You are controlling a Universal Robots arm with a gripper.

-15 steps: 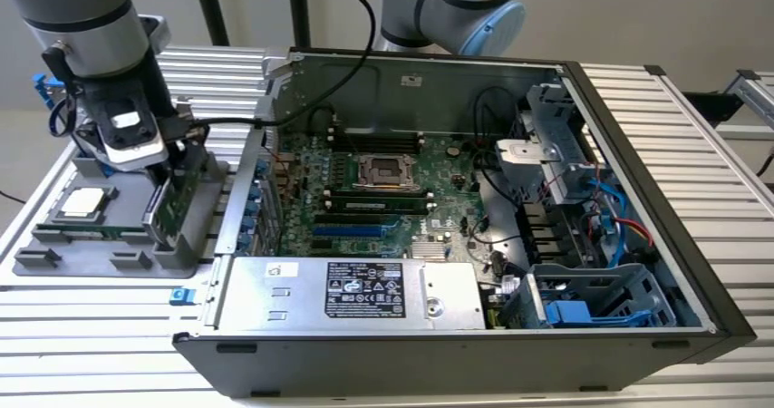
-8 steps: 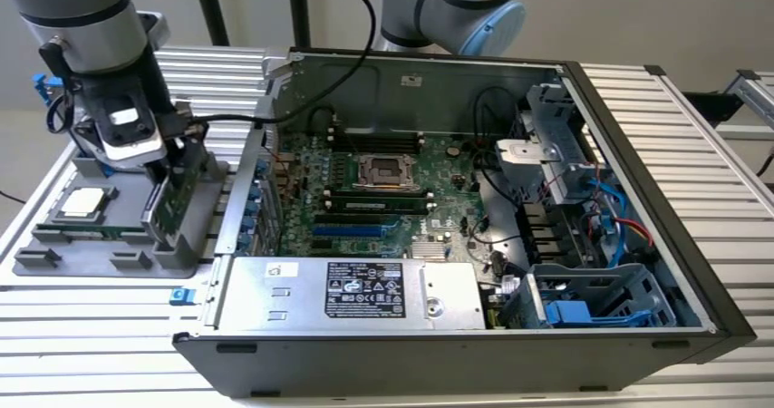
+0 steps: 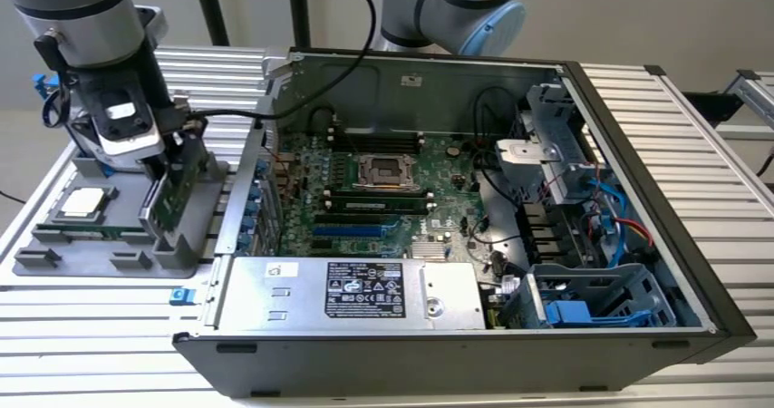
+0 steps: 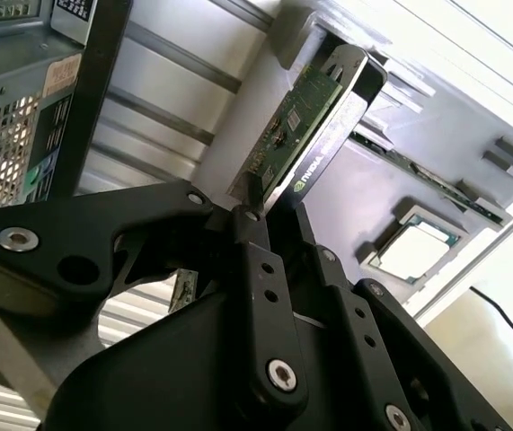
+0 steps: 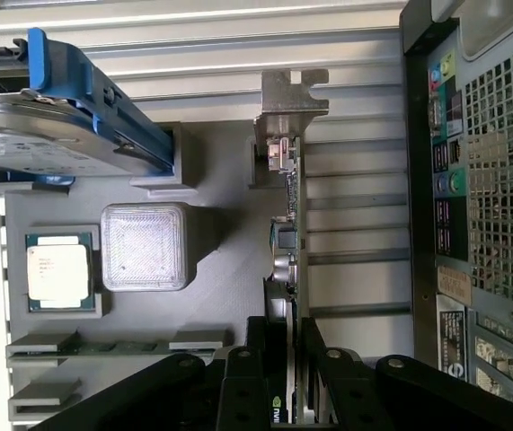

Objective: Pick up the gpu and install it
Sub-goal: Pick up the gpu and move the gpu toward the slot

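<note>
Ribbed aluminium forms the table [image 3: 677, 118] that carries the whole work area; an open computer case [image 3: 423, 363] lies on it with its side panel off, taking up the centre and the exterior view's right; inside the case the green motherboard [image 3: 362, 199] lies flat, with the bare processor socket [image 3: 384, 168] near its middle and the silver power supply [image 3: 351, 290] along the nearer wall; the robot arm [image 3: 97, 27] reaches down at the exterior view's left, above a grey moulded tray [image 3: 72, 254] that lies just beside the case, outside it; the gpu [image 3: 169, 198] stands on edge at this tray, on the side nearest the case, well apart from the motherboard slots; in the second wrist view the gpu [image 4: 310, 117] shows its green board on one face and its black shroud on the other; in the first wrist view the gpu [image 5: 287, 224] appears edge-on, with its silver end bracket [image 5: 290, 99] at the far end, against a notched post of the tray; the gripper [image 3: 173, 168] comes down over the top edge of the card; in both wrist views the jaws of the gripper [image 4: 269, 211] [image 5: 285, 350] are closed against the two faces of the card, one black finger on each side; a silver hard drive [image 5: 40, 148] in a blue frame sits at one end of the tray; a small square processor chip [image 3: 82, 203] lies flat in its own recess of the tray, apart from the card.
</note>
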